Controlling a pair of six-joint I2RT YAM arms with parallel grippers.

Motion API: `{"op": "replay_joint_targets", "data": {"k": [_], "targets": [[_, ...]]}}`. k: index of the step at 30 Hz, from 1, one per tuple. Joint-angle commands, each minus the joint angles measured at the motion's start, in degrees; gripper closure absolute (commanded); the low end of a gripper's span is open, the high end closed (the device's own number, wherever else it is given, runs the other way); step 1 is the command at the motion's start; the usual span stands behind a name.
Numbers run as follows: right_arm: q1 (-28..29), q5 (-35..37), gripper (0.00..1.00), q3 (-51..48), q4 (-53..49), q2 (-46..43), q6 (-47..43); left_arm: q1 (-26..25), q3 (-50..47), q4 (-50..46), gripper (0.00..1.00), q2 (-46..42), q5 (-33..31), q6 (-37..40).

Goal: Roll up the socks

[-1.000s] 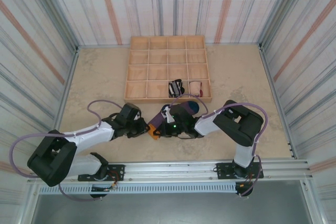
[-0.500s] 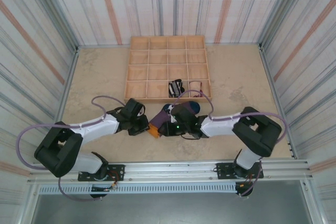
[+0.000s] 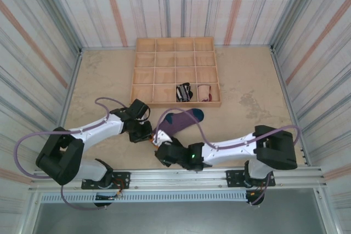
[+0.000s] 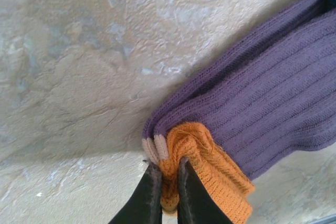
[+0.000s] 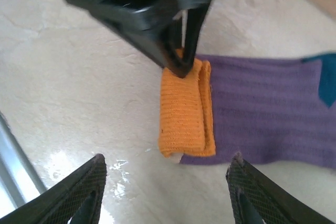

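Note:
The purple sock (image 3: 178, 123) lies stretched on the table in front of the tray, teal toe (image 3: 196, 115) toward the tray. Its near end is a folded orange band (image 5: 184, 109). My left gripper (image 4: 169, 174) is shut on that orange fold (image 4: 210, 174), pinching its edge; in the top view it (image 3: 148, 134) sits at the sock's left end. My right gripper (image 5: 165, 184) is open just short of the orange band, nothing between its fingers (image 5: 89, 192); from above it (image 3: 163, 150) is near the table's front edge. A black-and-white striped sock (image 3: 183, 92) and a peach sock (image 3: 204, 91) sit rolled in tray compartments.
The wooden compartment tray (image 3: 164, 58) stands at the back middle of the table. A metal rail (image 3: 181, 176) runs along the near edge behind the right gripper. Striped walls close in the left, right and back sides.
My right gripper has let go of the sock, opened, and drawn back toward the near edge. My left gripper has shut on the orange end. The sock now lies slightly further left.

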Motion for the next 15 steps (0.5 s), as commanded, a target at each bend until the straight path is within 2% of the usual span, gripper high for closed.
{"op": "replay_joint_targets", "data": {"k": [1, 4, 9, 13, 15], "targets": [[3.71, 15.19, 0.36, 2.58, 1.35, 6.5, -9.93, 0.55, 2.41, -4.55, 1.0, 1.0, 1.47, 2.81], [5.37, 18.42, 0.36, 4.59, 3.07, 11.48, -12.91, 0.94, 2.57, -5.3, 1.0, 1.22, 1.98, 3.59], [5.38, 19.42, 0.37, 5.24, 5.28, 15.65, -14.11, 1.17, 3.18, -6.35, 1.0, 1.23, 2.62, 4.28], [4.52, 20.21, 0.43, 6.14, 6.1, 19.8, -14.52, 1.17, 3.19, -6.58, 1.0, 1.13, 2.9, 4.53], [4.05, 20.92, 0.49, 7.03, 5.57, 21.81, -14.31, 1.18, 3.05, -6.54, 1.0, 0.92, 2.97, 4.75]]}}
